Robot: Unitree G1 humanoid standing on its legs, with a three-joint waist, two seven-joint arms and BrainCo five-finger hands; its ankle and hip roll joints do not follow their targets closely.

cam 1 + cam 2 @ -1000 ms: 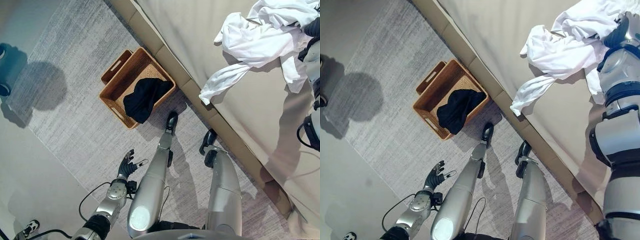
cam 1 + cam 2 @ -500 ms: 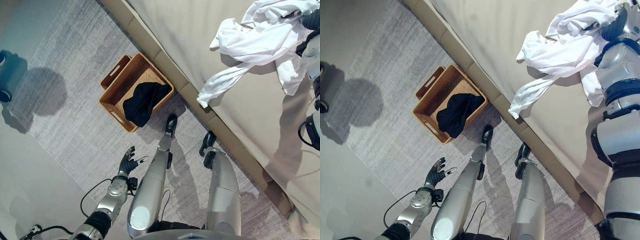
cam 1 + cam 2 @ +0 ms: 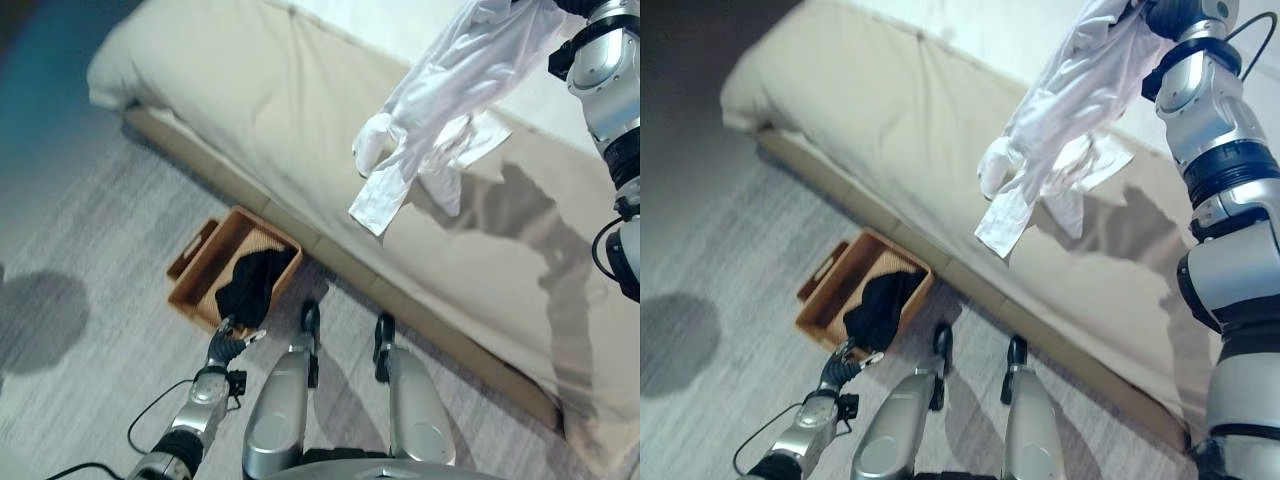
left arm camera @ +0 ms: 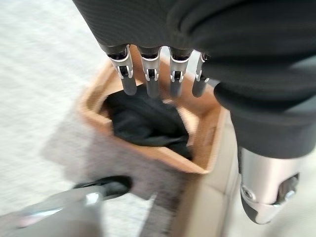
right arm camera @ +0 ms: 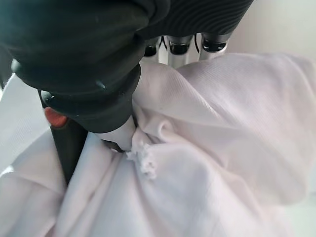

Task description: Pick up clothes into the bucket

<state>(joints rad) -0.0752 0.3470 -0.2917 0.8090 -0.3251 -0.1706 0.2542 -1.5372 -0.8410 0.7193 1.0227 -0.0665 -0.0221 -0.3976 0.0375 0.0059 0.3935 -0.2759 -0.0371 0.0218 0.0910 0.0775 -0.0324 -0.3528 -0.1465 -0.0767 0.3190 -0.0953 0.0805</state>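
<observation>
Right eye view — right hand [image 3: 1168, 12] clenched on white shirt [image 3: 1060, 110] above bed [image 3: 890, 120]; left hand [image 3: 839, 362] loose-fingered, beside basket [image 3: 825, 290].

A wide beige bed [image 3: 300, 130] with a tan base runs across the room. Grey carpet [image 3: 90, 250] covers the floor beside it

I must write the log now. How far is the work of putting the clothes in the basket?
Done: a black garment already lies in the wicker basket on the rug. In hand: the right hand grips the white shirt, lifted above the bed. Left: carrying it to the basket. The left hand hangs open beside the basket.
</observation>
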